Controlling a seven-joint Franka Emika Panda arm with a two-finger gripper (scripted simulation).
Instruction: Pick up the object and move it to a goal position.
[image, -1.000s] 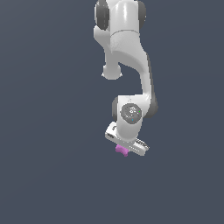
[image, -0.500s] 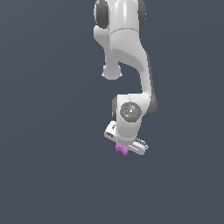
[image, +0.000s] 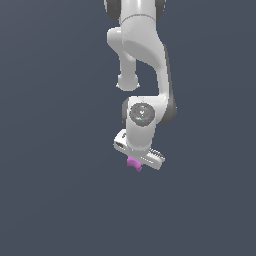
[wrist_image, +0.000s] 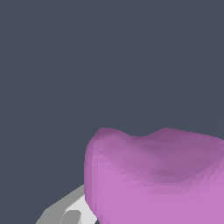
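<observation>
The object (image: 134, 163), a small magenta-pink lump, pokes out just under the white hand of my gripper (image: 136, 161) in the exterior view, off any surface. The hand's body hides the fingers there. The wrist view has the object (wrist_image: 162, 179) very close and large, with a grey-white finger (wrist_image: 70, 212) pressed against its side. The gripper is shut on the object.
Only a plain dark grey-blue background (image: 55, 150) surrounds the white arm (image: 142, 55), which comes down from the top of the exterior view. No surface, container or goal marker shows.
The arm has lifted a little and shifted slightly toward the exterior view's left, carrying the object along in the same grip.
</observation>
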